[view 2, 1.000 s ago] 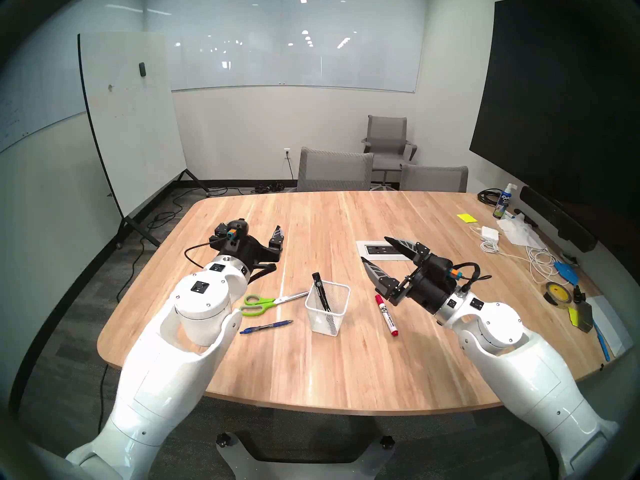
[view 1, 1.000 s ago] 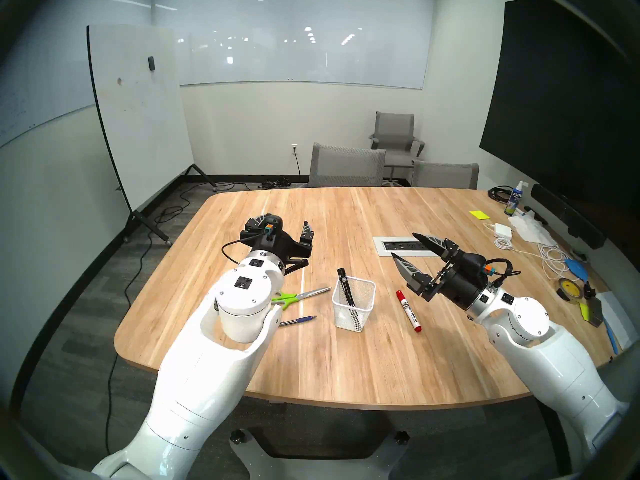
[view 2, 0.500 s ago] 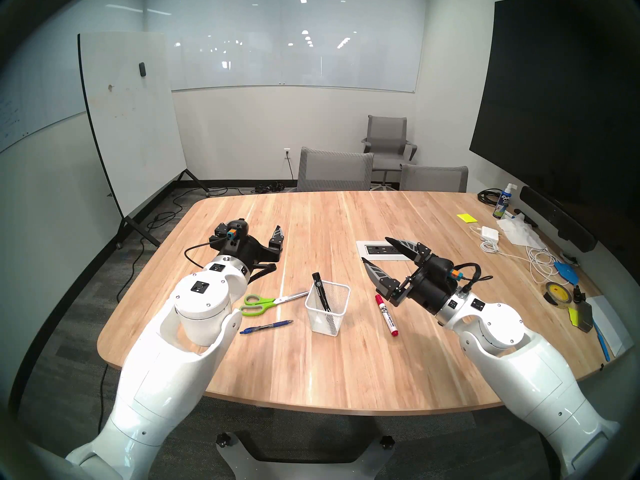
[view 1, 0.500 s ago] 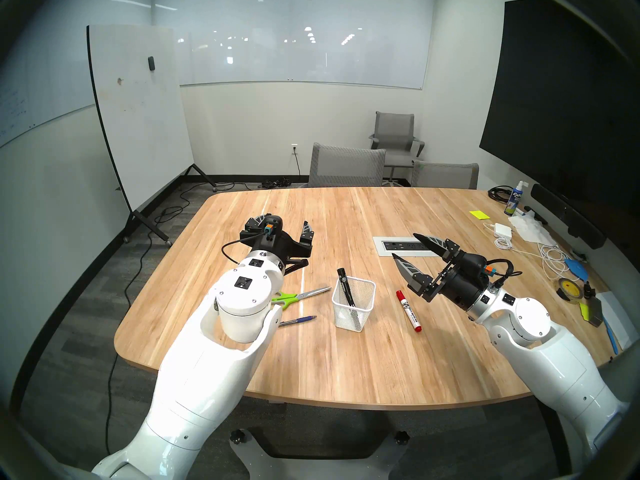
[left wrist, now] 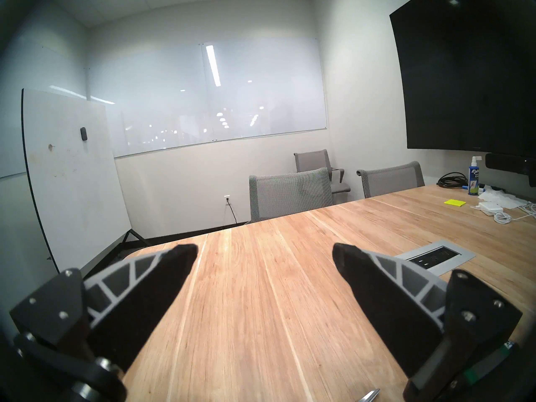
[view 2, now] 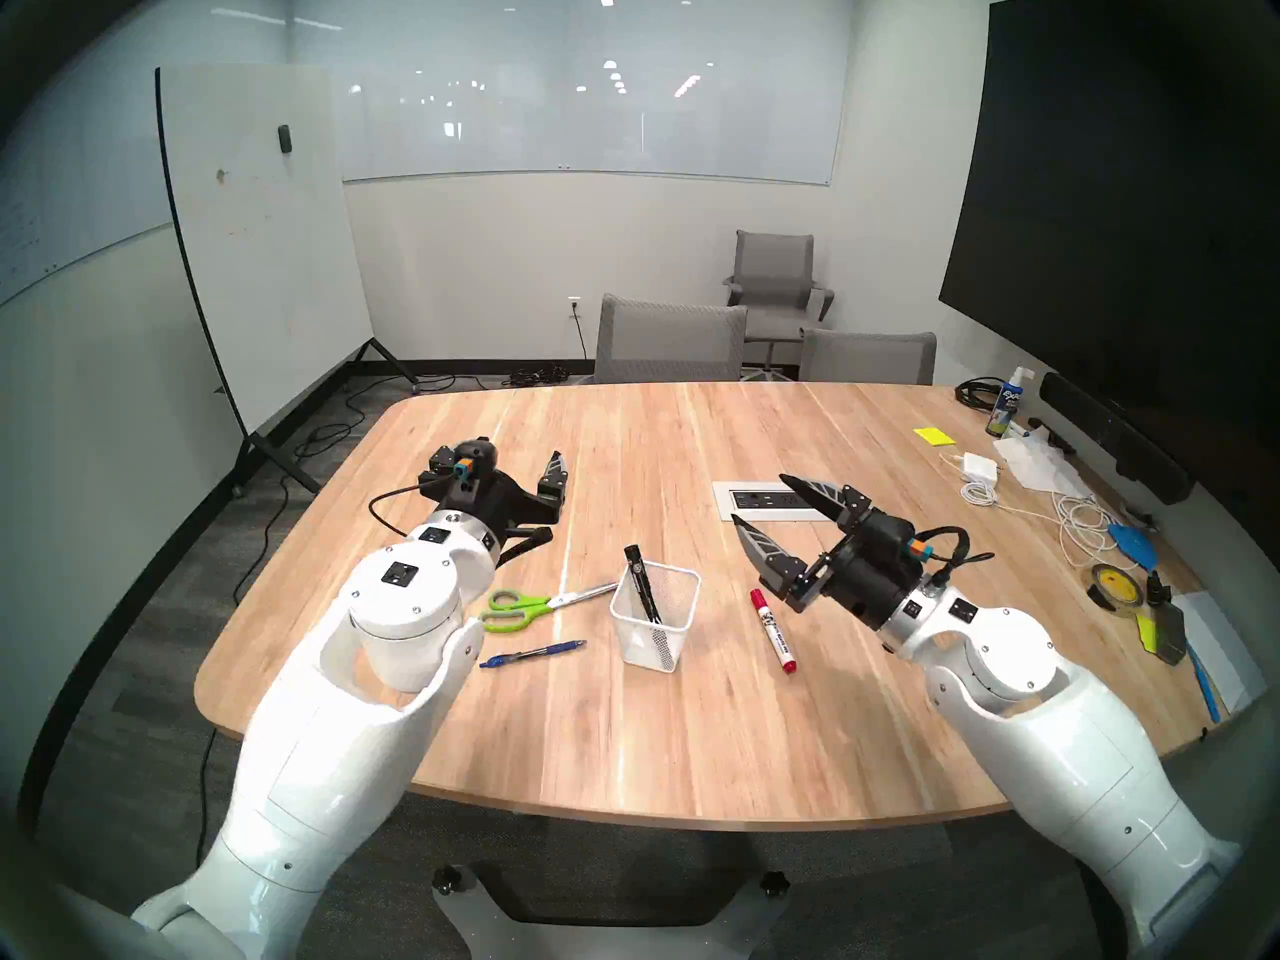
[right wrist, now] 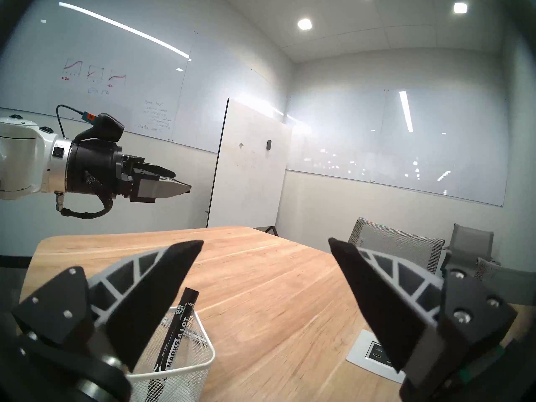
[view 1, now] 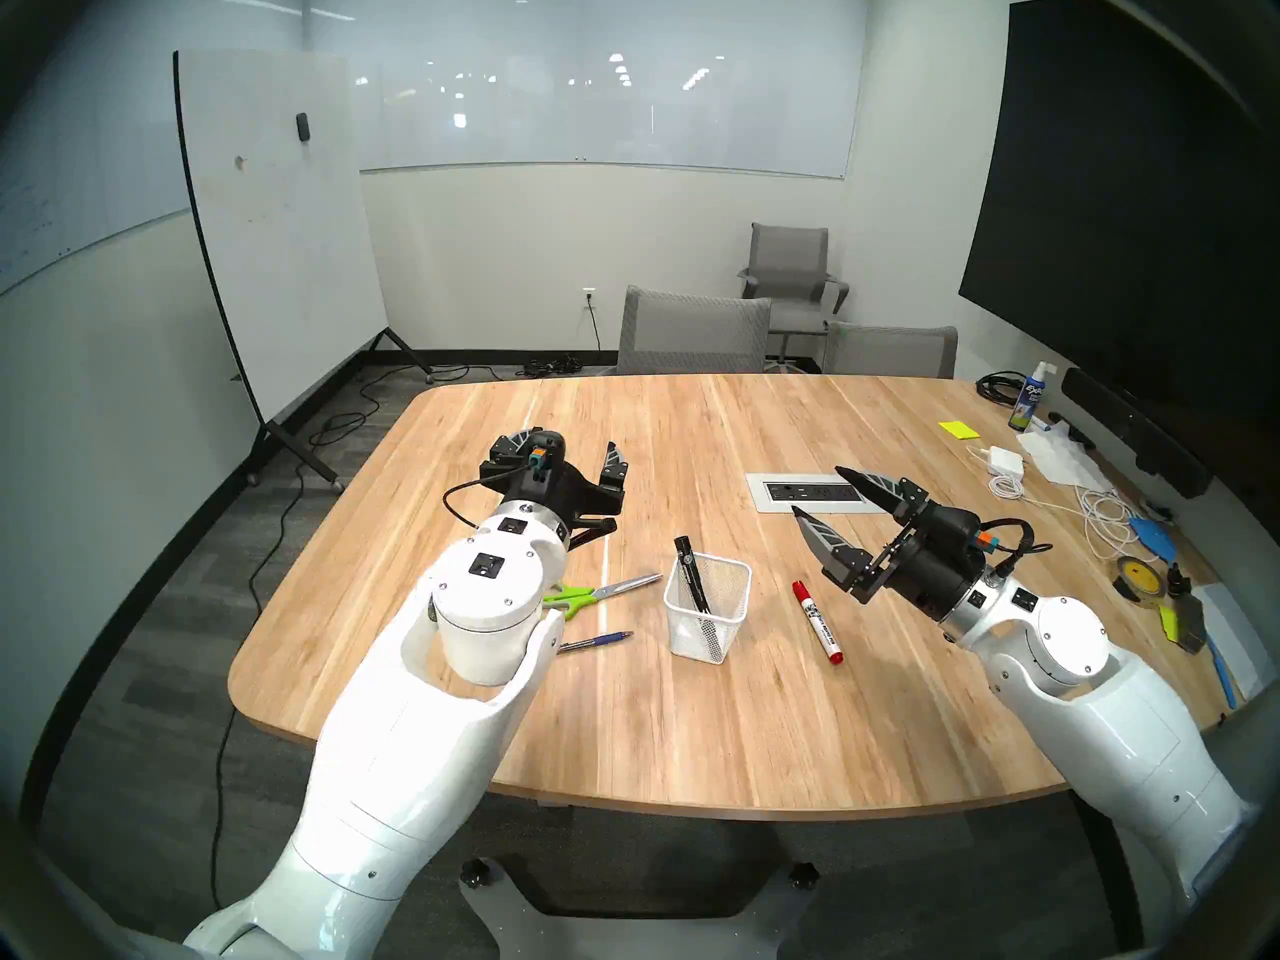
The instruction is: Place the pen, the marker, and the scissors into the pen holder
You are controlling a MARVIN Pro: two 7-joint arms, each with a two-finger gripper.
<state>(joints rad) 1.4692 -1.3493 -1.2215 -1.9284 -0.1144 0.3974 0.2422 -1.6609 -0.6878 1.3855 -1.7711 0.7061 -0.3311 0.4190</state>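
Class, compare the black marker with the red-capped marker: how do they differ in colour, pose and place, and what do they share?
Colour: the black marker is all black; the red-capped marker has a white barrel with red ends.
Pose: the black marker stands tilted; the red-capped marker lies flat.
Place: the black marker is inside the pen holder; the red-capped marker is on the table, to the holder's right.
Shared: both are thick markers, neither gripped.

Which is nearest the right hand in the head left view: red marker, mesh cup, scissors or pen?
From the right hand:
1. Red marker, just below it.
2. Mesh cup, middle.
3. Scissors and pen, far left; too close to call.
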